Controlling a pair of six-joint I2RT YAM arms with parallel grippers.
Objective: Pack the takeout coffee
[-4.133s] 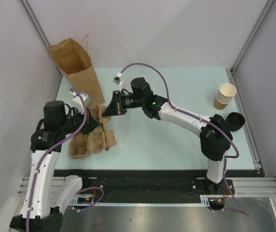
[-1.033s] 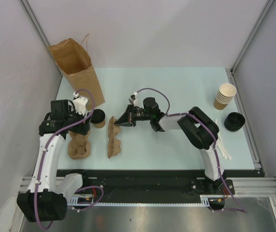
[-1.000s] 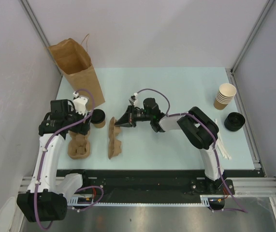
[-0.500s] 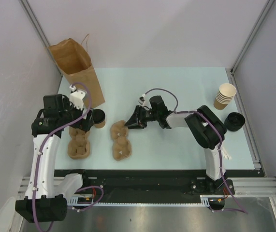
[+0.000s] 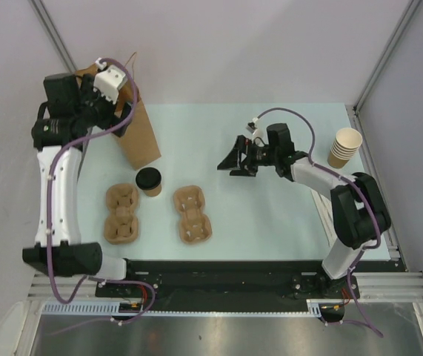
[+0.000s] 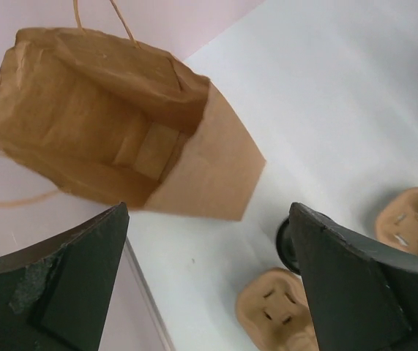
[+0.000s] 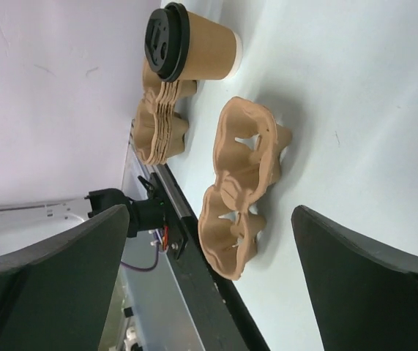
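Top external view: the takeout coffee (image 5: 149, 180) stands upright just beside the stacked pulp carriers (image 5: 121, 215), near 1 loose carrier (image 5: 192, 215) and the brown paper bag (image 5: 138, 137). The left gripper (image 6: 209, 212), over the bag, and the right gripper (image 7: 210, 212) both gape empty. Best to clasp the cup's wall under its lid, level.

The left arm (image 5: 50, 185) stands tall from its base, folds at the elbow and carries its wrist high at the far left, camera pointing down. The left fingers (image 6: 69, 285) are spread wide with nothing between them. The right arm (image 5: 311, 174) bends at its elbow and stretches low toward the centre. The right fingers (image 7: 55, 285) are likewise parted wide, gripping nothing.
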